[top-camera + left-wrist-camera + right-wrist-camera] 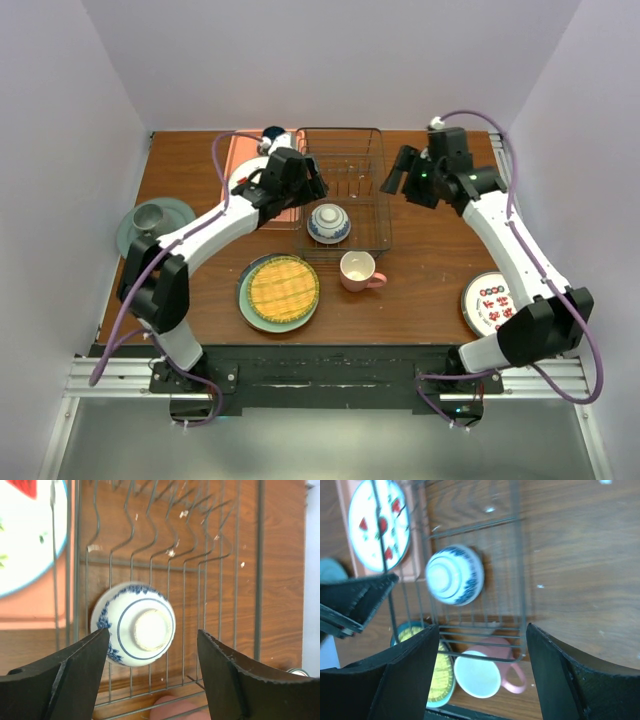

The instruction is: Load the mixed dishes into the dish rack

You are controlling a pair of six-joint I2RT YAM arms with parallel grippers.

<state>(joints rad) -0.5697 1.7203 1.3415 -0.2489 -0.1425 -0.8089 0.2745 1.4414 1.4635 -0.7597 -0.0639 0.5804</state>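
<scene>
Far left: teal-grey plate [128, 238] on the desk [420, 280], a small grey cup [150, 215] on it.
Pink tray [238, 155]: just left of the dish rack [383, 190], carrying a white plate [25, 535] with red marks.
Left end effector [152, 632]: released, fingers spread wide over the rack, gripping nothing.
Yellow woven-look plate [283, 287]: on a teal plate [245, 300], outside the rack.
Blue-and-white bowl [328, 222]: upside down inside the rack, near-left part.
Pink mug [356, 270]: upright on the desk, just before the rack.
Right end effector [482, 630]: released, empty, by the rack's right side.
Far right: white red-marked plate [488, 302], partly under the right arm.
</scene>
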